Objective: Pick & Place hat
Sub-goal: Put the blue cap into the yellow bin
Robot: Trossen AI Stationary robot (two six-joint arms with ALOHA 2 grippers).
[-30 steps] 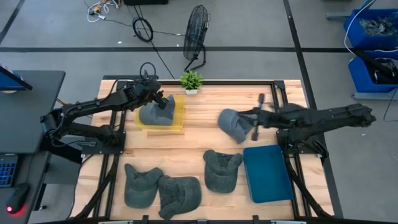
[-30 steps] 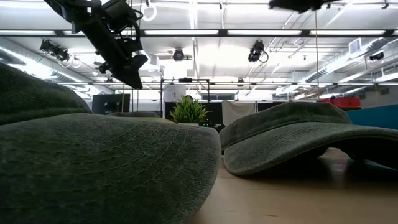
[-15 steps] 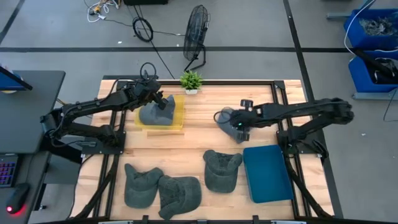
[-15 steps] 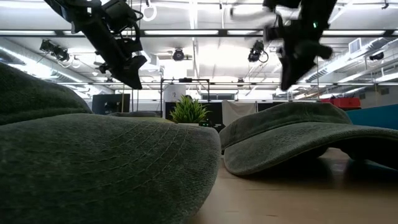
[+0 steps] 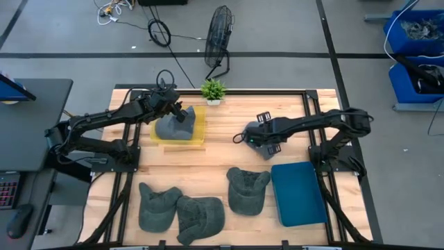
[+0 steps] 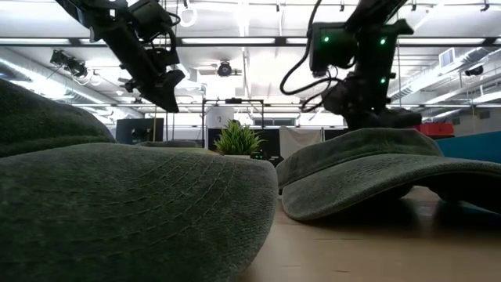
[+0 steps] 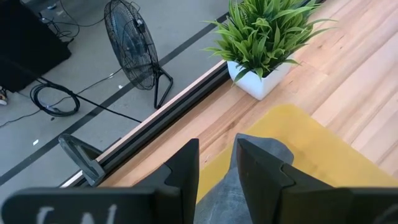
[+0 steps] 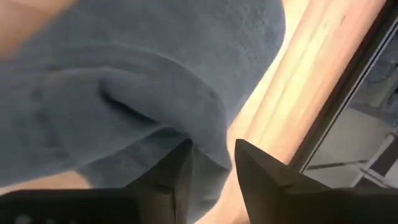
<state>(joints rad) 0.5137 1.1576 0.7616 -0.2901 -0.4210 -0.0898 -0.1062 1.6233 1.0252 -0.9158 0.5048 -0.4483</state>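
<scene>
A grey hat (image 5: 267, 149) lies on the wooden table right of centre. My right gripper (image 5: 258, 137) is down over it, fingers open on either side of a raised fold (image 8: 208, 146). In the low view its fingertips are hidden behind a nearer hat (image 6: 352, 172). A second grey hat (image 5: 170, 130) rests on the yellow tray (image 5: 199, 132) at the far left. My left gripper (image 5: 182, 113) hangs open just above that hat, clear of it (image 6: 166, 94). My right gripper comes at the hat from above, slanting in from the table's right. A fold of cloth near the hat's edge (image 8: 211, 158) stands in the gap between its two fingers. Whether the fingers touch the cloth I cannot tell. The hat lies on the table.
A blue tray (image 5: 298, 194) sits at the near right. Three more grey hats (image 5: 158, 206) (image 5: 201, 219) (image 5: 248, 189) lie along the near edge. A small potted plant (image 5: 214, 90) stands at the far edge, and a fan (image 5: 220, 31) on the floor beyond it.
My right gripper has come down from high above onto the hat right of centre. The hat has stayed where it was.
</scene>
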